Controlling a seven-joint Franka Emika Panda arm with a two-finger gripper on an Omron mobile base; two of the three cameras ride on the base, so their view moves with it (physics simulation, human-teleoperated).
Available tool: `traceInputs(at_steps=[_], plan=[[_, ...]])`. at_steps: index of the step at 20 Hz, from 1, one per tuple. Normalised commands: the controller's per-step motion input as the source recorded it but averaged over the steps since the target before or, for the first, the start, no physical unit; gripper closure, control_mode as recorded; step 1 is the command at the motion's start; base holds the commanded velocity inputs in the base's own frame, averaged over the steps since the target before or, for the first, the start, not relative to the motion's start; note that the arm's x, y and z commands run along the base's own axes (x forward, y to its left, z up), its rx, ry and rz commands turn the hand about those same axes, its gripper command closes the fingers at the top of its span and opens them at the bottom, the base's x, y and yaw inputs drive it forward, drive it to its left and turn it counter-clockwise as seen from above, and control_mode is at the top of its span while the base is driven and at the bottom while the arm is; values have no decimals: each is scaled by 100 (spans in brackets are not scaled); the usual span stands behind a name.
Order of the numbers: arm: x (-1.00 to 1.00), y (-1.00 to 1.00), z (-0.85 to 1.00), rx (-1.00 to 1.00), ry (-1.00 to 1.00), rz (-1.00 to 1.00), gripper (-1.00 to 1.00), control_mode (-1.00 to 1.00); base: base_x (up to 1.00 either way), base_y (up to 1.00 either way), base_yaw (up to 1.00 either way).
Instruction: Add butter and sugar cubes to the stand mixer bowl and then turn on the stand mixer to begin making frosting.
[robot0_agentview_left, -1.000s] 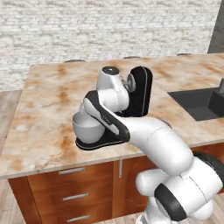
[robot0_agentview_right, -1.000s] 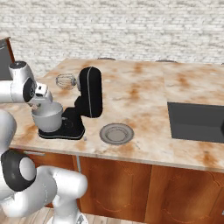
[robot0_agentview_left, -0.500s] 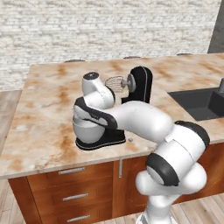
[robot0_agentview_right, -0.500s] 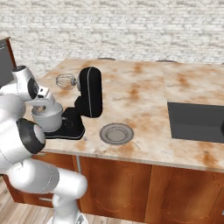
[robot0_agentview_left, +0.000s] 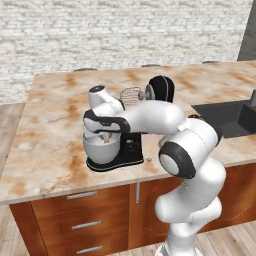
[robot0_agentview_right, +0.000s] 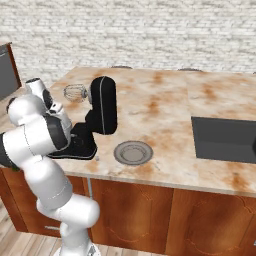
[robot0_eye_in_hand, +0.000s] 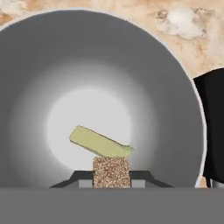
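Looking straight down into the stand mixer bowl (robot0_eye_in_hand: 144, 70), I see a pale yellow butter stick (robot0_eye_in_hand: 100, 143) lying on its bottom. My gripper (robot0_eye_in_hand: 111, 176) hangs over the bowl, shut on a brown speckled sugar cube (robot0_eye_in_hand: 111, 168). From the left base, the silver bowl (robot0_agentview_left: 102, 148) sits on the black stand mixer (robot0_agentview_left: 161, 90) base, with my gripper (robot0_agentview_left: 104, 136) just above its rim. The mixer's head is tilted back and its wire whisk (robot0_agentview_left: 131, 94) is raised. In the right base view my arm hides the bowl beside the stand mixer (robot0_agentview_right: 102, 105).
A flat round grey plate (robot0_agentview_right: 133, 152) lies on the marble counter right of the mixer. A dark sink (robot0_agentview_right: 225, 139) is set into the counter at the right. A small speck (robot0_agentview_left: 148, 160) lies by the mixer's base near the counter's front edge.
My arm has shifted at the elbow, while the hand has stayed over the bowl. The mixer and plate have not moved.
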Motion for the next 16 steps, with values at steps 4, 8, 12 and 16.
traceInputs(at_steps=[4, 8, 12, 16], plan=[[36, 3, -36, -5, 10, -7, -100, -100, 0, 0, 0], [35, 13, -17, -4, 8, -7, -100, -100, 0, 0, 0], [-29, 4, 29, -1, 1, -6, -100, -100, 0, 0, 0], [-70, -1, 73, 1, 0, -7, -100, -100, 0, 0, 0]])
